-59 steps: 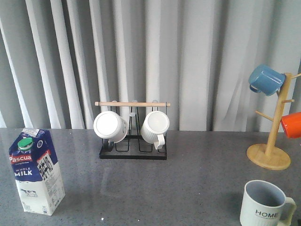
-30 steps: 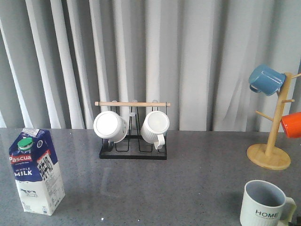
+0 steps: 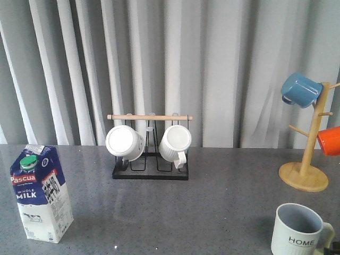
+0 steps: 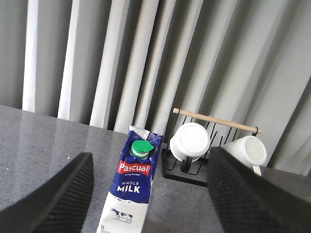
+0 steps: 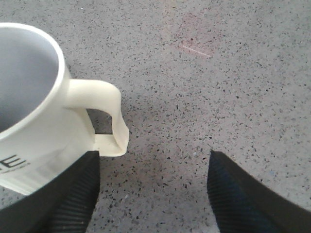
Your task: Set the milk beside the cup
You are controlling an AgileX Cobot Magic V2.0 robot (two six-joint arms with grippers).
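Note:
The milk [image 3: 40, 194], a blue and white carton with a green cap, stands upright at the table's front left. In the left wrist view the milk [image 4: 133, 187] lies ahead of my open left gripper [image 4: 149, 160], in line with the gap between its fingers and apart from both. The cup [image 3: 297, 231], a pale mug lettered "HOME", stands at the front right. My right gripper [image 5: 153, 160] is open just beside the cup [image 5: 29, 111], one finger close under its handle [image 5: 109, 119], with bare table between the fingers.
A black rack [image 3: 150, 159] with a wooden bar holds two white mugs at the back middle. A wooden mug tree [image 3: 305, 164] at the right carries a blue mug [image 3: 300, 90] and an orange mug [image 3: 329, 141]. A grey curtain hangs behind the table.

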